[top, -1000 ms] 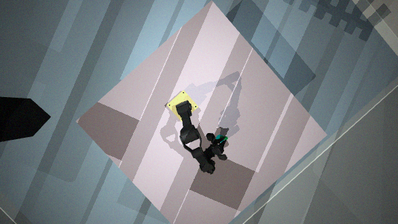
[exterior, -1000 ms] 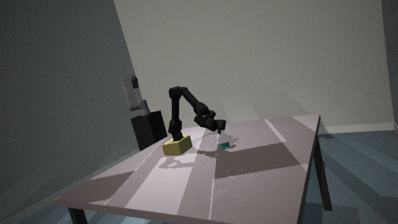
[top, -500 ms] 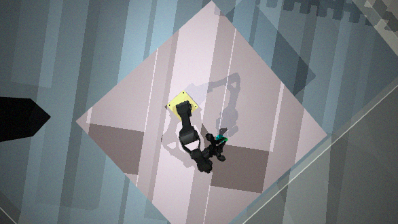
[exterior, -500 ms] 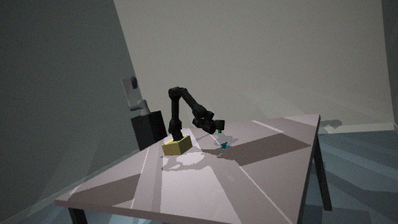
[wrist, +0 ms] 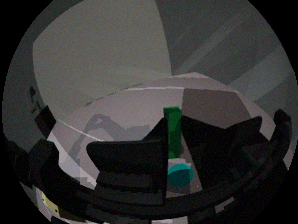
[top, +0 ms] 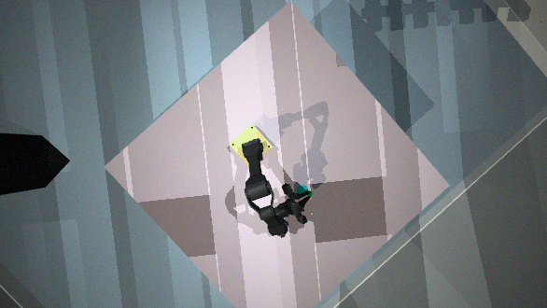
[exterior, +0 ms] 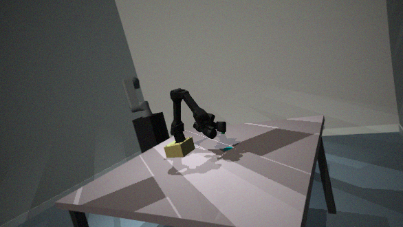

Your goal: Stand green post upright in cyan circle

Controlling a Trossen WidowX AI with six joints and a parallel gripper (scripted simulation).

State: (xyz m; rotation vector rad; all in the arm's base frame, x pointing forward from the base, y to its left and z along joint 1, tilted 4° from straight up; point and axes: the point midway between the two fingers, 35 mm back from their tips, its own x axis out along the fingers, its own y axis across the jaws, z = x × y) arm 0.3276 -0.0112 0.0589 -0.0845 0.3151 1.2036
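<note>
The green post (top: 311, 193) (exterior: 223, 133) (wrist: 172, 135) is held about upright, with its top end showing between the fingertips in the wrist view. My gripper (top: 310, 194) (wrist: 172, 120) is shut on it; in the exterior view the wrist parts hide most of the post and the fingers. The cyan circle (top: 302, 189) (exterior: 227, 148) (wrist: 180, 175) lies flat on the table. The post is in the air above the table, close beside the circle as seen from above. Its lower end is partly hidden, so its exact height is hard to tell.
The arm stands on a yellow base block (top: 252, 132) (exterior: 175, 151) (wrist: 50, 205) on the pinkish table (top: 173, 140) (exterior: 268, 196). Dark shadow patches cross the table near the circle. A black pedestal (exterior: 149, 133) with a grey device stands beyond the table.
</note>
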